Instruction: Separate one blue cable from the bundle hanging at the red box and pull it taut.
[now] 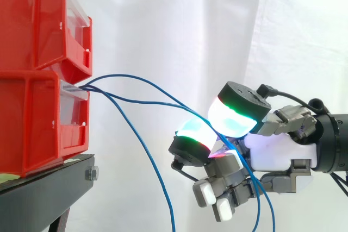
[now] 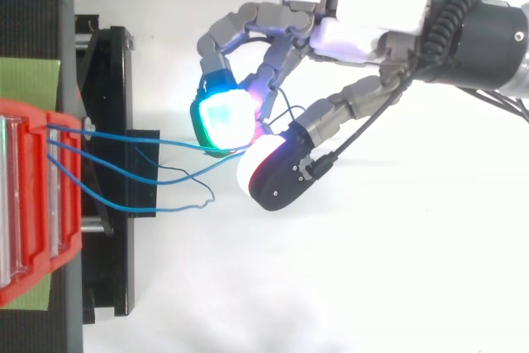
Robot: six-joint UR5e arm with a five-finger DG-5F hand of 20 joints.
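Hand [image 1: 280, 153]: fingers curled, two glowing pads [image 1: 232, 117] pinched on what looked like two blue cables [image 2: 165, 144], not yet singled out
Cables: ran from the red box [image 1: 32, 129] to my pinch, bowed, so not yet taut
Other cable: hung slack at the box, outside my grip

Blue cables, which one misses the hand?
The cable dropping steeply from the red boxes to the side view's bottom edge; the other blue cables run into the hand.
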